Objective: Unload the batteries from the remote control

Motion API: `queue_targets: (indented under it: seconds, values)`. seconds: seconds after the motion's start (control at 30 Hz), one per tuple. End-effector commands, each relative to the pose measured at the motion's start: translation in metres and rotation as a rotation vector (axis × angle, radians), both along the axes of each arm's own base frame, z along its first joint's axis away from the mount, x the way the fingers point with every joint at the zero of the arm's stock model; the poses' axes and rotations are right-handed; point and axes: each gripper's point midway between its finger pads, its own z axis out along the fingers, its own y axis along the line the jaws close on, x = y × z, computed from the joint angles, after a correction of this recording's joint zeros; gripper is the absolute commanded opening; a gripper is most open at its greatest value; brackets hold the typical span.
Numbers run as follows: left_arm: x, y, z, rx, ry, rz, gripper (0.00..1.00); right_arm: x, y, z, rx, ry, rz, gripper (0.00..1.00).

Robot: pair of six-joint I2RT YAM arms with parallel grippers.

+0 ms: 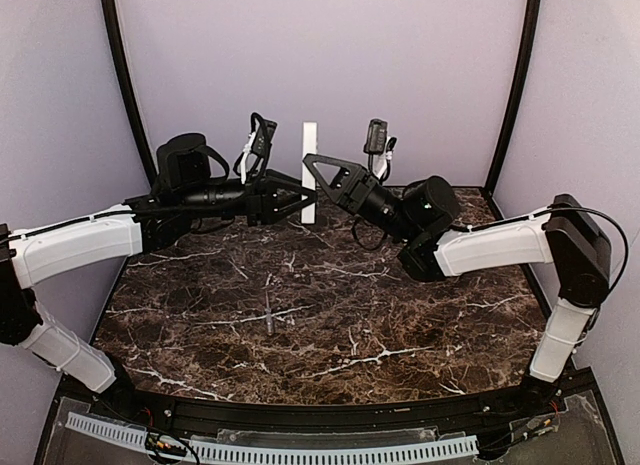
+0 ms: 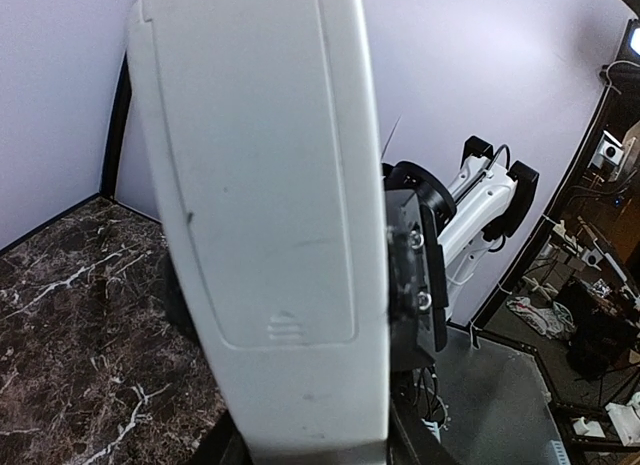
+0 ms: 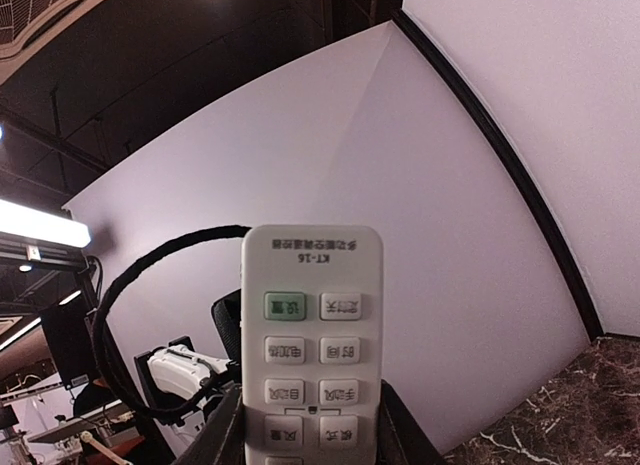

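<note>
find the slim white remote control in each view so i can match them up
Top external: slim white rectangular remote control stands upright at back centre.
Left wrist: its plain back face fills the centre.
Right wrist: its button face, bottom centre.
Shared landmark: dark marble tabletop.

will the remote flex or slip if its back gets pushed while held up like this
Probably stiff: the remote looks like hard plastic. Its smooth back may be slippery. Held upright in the right tool, it could tilt if pushed high.
</note>
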Motion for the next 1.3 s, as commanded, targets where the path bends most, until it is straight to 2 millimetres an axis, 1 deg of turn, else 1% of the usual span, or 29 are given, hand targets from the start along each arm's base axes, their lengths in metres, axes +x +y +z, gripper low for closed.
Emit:
queue_targets:
  seconds: [0.0,0.07,0.17,0.23,0.33,0.4,0.53,0.57,0.63,0.67,0.77,0.8,0.83,0.87,0.9,1.0,1.03,1.07,1.17,1.27]
  values:
    - [-0.003,0.000,0.010,-0.008,-0.081,-0.008,0.08,-0.016,-0.019,0.024,0.148,-0.083,0.015,0.00]
    - [-0.003,0.001,0.009,0.002,-0.082,-0.004,0.02,-0.016,-0.018,0.023,0.144,-0.084,0.016,0.00]
    - [-0.005,0.003,0.010,0.006,-0.088,-0.002,0.00,-0.016,-0.015,0.019,0.127,-0.082,0.025,0.01]
    - [-0.008,0.004,0.014,0.006,-0.098,-0.008,0.00,-0.017,-0.012,0.016,0.103,-0.078,0.033,0.13]
    - [-0.012,0.008,0.017,0.025,-0.108,-0.010,0.00,-0.014,-0.007,0.010,0.051,-0.053,0.039,0.38]
    - [-0.014,0.011,0.018,0.044,-0.122,-0.005,0.00,-0.013,-0.005,0.005,0.012,-0.035,0.039,0.50]
    - [-0.013,0.016,0.016,0.087,-0.163,0.016,0.00,-0.010,-0.007,-0.006,-0.073,-0.002,0.005,0.69]
    - [-0.013,0.017,0.012,0.103,-0.157,0.019,0.00,-0.010,-0.008,-0.008,-0.094,0.000,-0.003,0.73]
    - [-0.013,0.018,0.010,0.125,-0.163,0.022,0.00,-0.010,-0.012,-0.009,-0.133,0.007,-0.024,0.79]
    - [-0.011,0.018,0.011,0.131,-0.177,0.030,0.00,-0.010,-0.014,-0.011,-0.156,0.016,-0.035,0.82]
    - [-0.009,0.020,0.006,0.167,-0.175,0.040,0.00,-0.007,-0.022,-0.017,-0.242,0.048,-0.083,0.92]
    - [-0.007,0.021,0.007,0.178,-0.187,0.048,0.00,-0.007,-0.026,-0.017,-0.268,0.052,-0.105,0.94]
    - [-0.007,0.021,0.002,0.199,-0.176,0.047,0.00,-0.006,-0.030,-0.021,-0.305,0.069,-0.130,0.96]
    - [-0.004,0.021,0.003,0.207,-0.183,0.058,0.00,-0.004,-0.035,-0.023,-0.340,0.085,-0.159,0.98]
    - [-0.003,0.021,-0.002,0.231,-0.181,0.056,0.00,-0.003,-0.040,-0.023,-0.376,0.096,-0.188,0.98]
    - [0.003,0.023,-0.006,0.298,-0.201,0.072,0.00,0.001,-0.056,-0.030,-0.502,0.144,-0.252,0.99]
    - [0.006,0.022,-0.011,0.318,-0.200,0.075,0.00,0.002,-0.062,-0.032,-0.544,0.165,-0.270,0.99]
    - [0.010,0.023,-0.013,0.346,-0.213,0.090,0.00,0.003,-0.069,-0.030,-0.574,0.179,-0.289,0.99]
    - [0.021,0.024,-0.026,0.411,-0.227,0.119,0.00,0.004,-0.087,-0.028,-0.658,0.225,-0.338,0.99]
    - [0.032,0.027,-0.037,0.476,-0.259,0.155,0.00,0.006,-0.102,-0.024,-0.711,0.286,-0.377,0.99]
